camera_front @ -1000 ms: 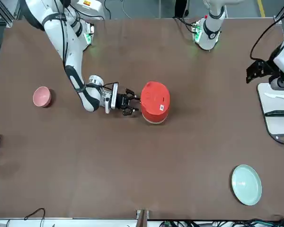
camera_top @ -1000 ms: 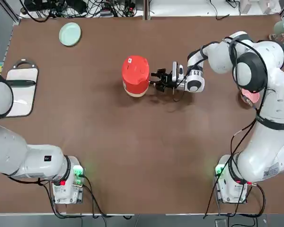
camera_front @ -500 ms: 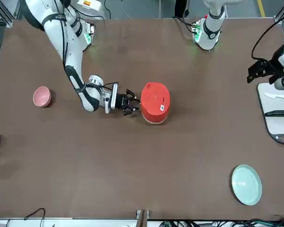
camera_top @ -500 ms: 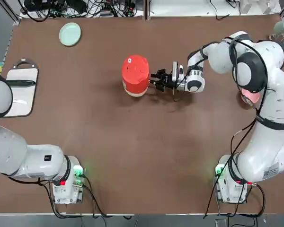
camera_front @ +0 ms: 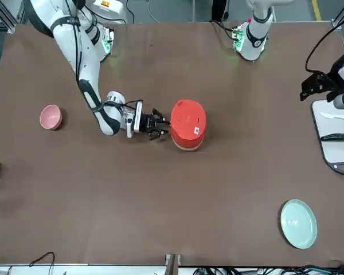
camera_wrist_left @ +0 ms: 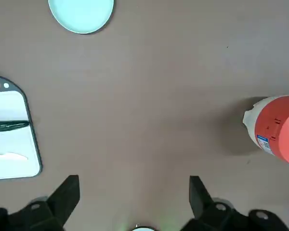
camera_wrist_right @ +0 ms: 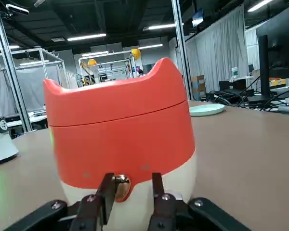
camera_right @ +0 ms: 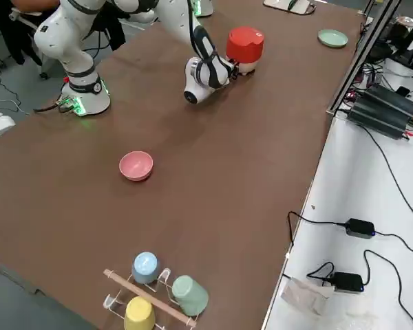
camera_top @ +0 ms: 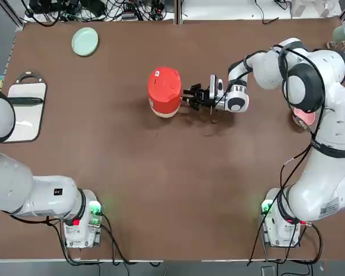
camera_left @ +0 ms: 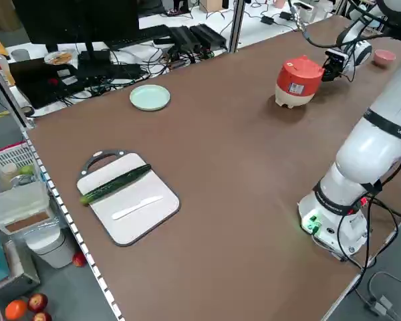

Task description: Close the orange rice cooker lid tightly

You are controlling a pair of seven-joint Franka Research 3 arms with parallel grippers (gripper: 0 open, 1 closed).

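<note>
Red-orange rice cooker (camera_top: 164, 91) sits mid-width in the tabletop's far half, lid (camera_wrist_right: 116, 98) down; right gripper (camera_wrist_right: 133, 175), jaws narrowed but apart, meets its latch side, probably to steady or press it. Left gripper (camera_wrist_left: 134, 177) idles wide-open near the left edge.

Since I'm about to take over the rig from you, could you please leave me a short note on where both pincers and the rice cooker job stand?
Right pincer: at the cooker's side, jaws partly closed with a gap between them, at the metal latch; contact is hard to tell.
Left pincer: open and empty, above the table's left part, away from the cooker.
Rice cooker: upright on the table, at the far side from the arm bases.
Done: the lid is down, with only a thin seam showing.
Left: confirm it is latched tight, which I can't tell, then back the right pincer off.
</note>
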